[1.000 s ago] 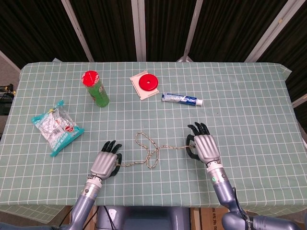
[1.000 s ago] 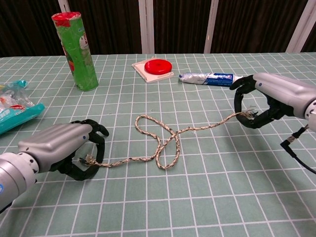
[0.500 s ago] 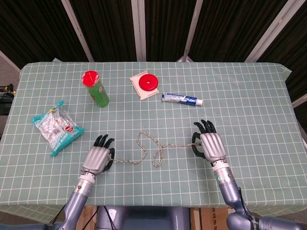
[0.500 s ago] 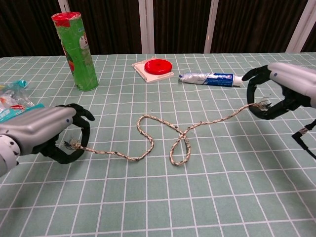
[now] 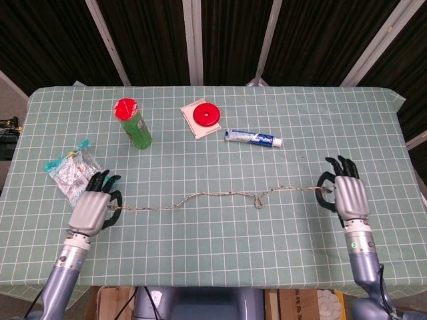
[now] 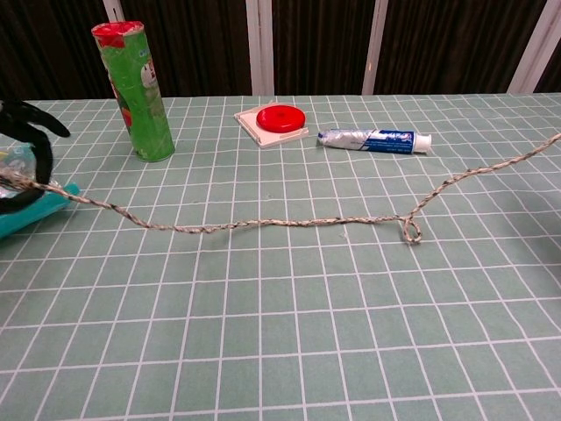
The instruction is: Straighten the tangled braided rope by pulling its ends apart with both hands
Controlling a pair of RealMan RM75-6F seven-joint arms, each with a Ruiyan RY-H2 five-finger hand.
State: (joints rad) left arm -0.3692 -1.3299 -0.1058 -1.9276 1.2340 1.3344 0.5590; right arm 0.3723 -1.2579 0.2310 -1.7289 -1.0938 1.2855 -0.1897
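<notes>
Head view shows the left hand point(image 5: 95, 209) at the near left of the table point(image 5: 300, 247), its dark fingers point(image 5: 107, 183) curled round the left end of the braided rope point(image 5: 213, 195), so that hand grips the rope. Just behind and beside it lies a snack bag point(image 5: 67, 172) in teal and white, partly covered by the fingertips. From the hand the rope runs rightward across the green checked cloth in a long, shallow, wavy line, nearly straight, with one small loop or knot point(image 5: 259, 200) remaining right of the middle. Further back on the table, well apart from the rope, stand a green can with a red lid point(image 5: 134, 123), then a red disc on a white square base point(image 5: 203, 118), then a toothpaste tube point(image 5: 252, 138) lying on its side. At the near right, the right hand point(image 5: 345, 195) has its fingers closed on the rope's other end, which meets it at the thumb side. In the chest view the rope point(image 6: 263, 224) lies low across the cloth, rising toward both edges of the frame, the small loop point(image 6: 410, 231) resting on the table; the left hand point(image 6: 22, 167) shows only as dark fingers at the left edge, pinching the rope end above the snack bag point(image 6: 35, 206), and the right hand falls outside that frame, the rope running off the right edge.
</notes>
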